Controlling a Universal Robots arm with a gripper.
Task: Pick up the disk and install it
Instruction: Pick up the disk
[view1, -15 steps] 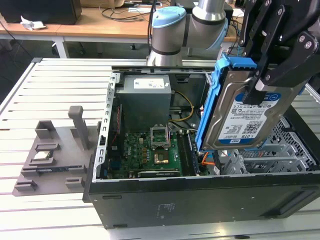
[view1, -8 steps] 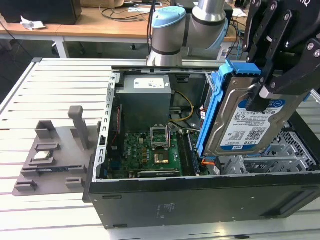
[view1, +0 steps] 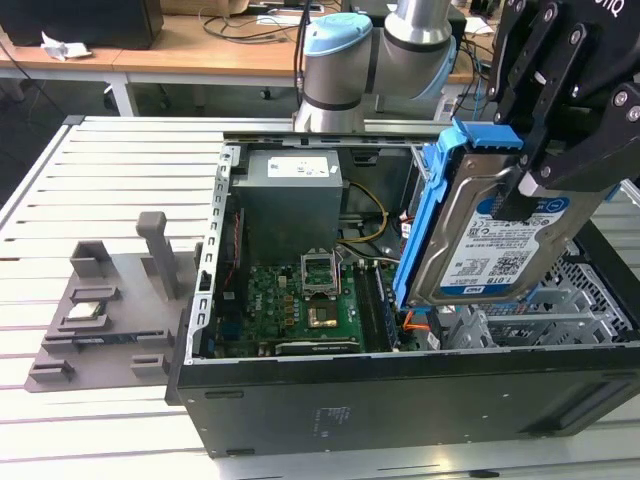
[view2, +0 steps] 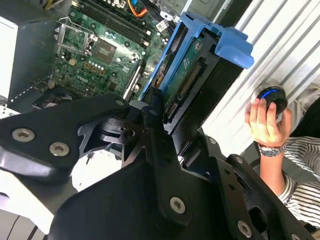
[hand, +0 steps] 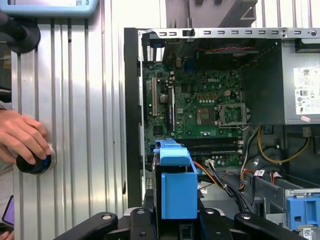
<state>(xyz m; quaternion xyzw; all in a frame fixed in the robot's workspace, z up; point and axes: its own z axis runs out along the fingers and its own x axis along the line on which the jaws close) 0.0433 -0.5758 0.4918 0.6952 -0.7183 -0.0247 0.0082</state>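
At three o'clock in the exterior view, flat, blue-framed silver metal disk (view1: 470, 255), clenched on edge by black gripper (view1: 521, 190) above open black computer case (view1: 400, 400). Likely dense, rigid, shock-sensitive; best held across broad faces, clear of connector pins.

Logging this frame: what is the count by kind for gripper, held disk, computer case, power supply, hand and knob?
Gripper: 1
Disk, clamped in it above the case: 1
Computer case, open: 1
Power supply, inside the case: 1
Hand: 1
Black knob, under that hand: 1
Total: 6
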